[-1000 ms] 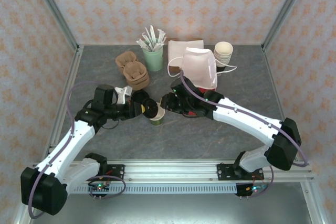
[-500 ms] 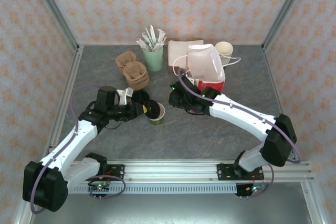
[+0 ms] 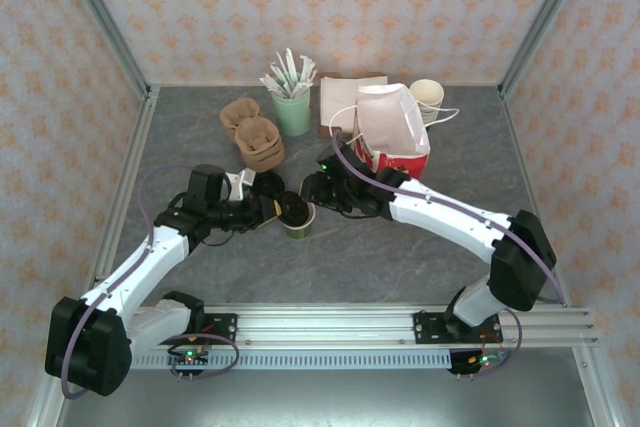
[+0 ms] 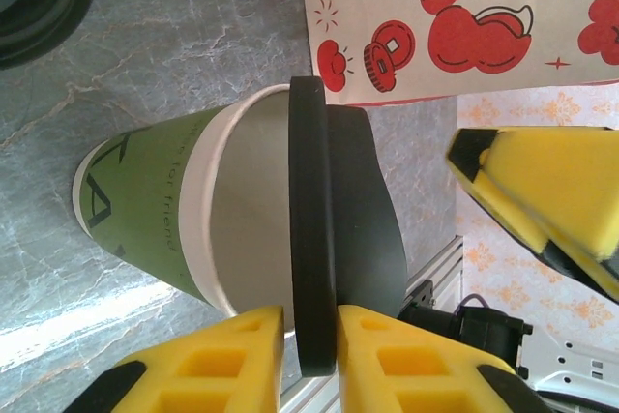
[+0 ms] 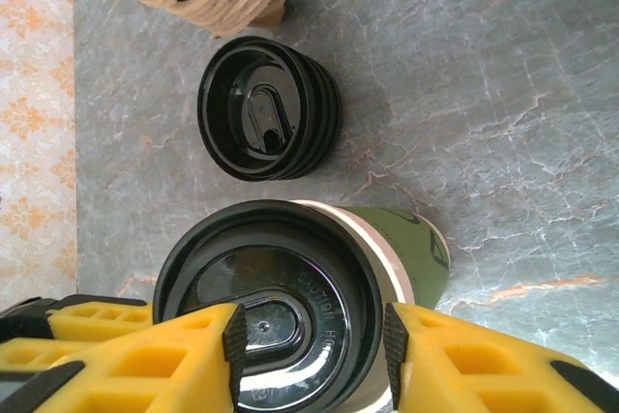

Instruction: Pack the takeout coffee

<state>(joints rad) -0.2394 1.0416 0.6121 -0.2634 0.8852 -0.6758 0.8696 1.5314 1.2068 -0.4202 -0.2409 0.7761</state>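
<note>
The takeout coffee cup point(image 3: 298, 224) stands mid-table, olive-green point(image 4: 155, 210), point(image 5: 411, 239). Its black lid point(image 4: 348, 220) sits crooked on the rim, lifted off on one side point(image 5: 271, 307). My left gripper point(image 3: 275, 209) reaches in from the left. Its jaws point(image 4: 309, 345) straddle the lid's edge, open by a thin gap. My right gripper point(image 3: 312, 194) comes in from the right and is open, with its fingertips point(image 5: 309, 345) spread narrower than the lid's top. The red-and-white paper bag point(image 3: 393, 132) point(image 4: 464, 16) stands upright behind the right arm.
A stack of loose black lids point(image 3: 265, 185) lies just behind the cup point(image 5: 266, 108). Cardboard cup carriers point(image 3: 255, 132), a green cup of stirrers point(image 3: 293, 107), napkins point(image 3: 340, 92) and stacked cream cups point(image 3: 428, 95) line the back.
The bag went from tipped to upright. My right gripper left it and swung left toward the cup. The left jaws eased apart on the lid.
</note>
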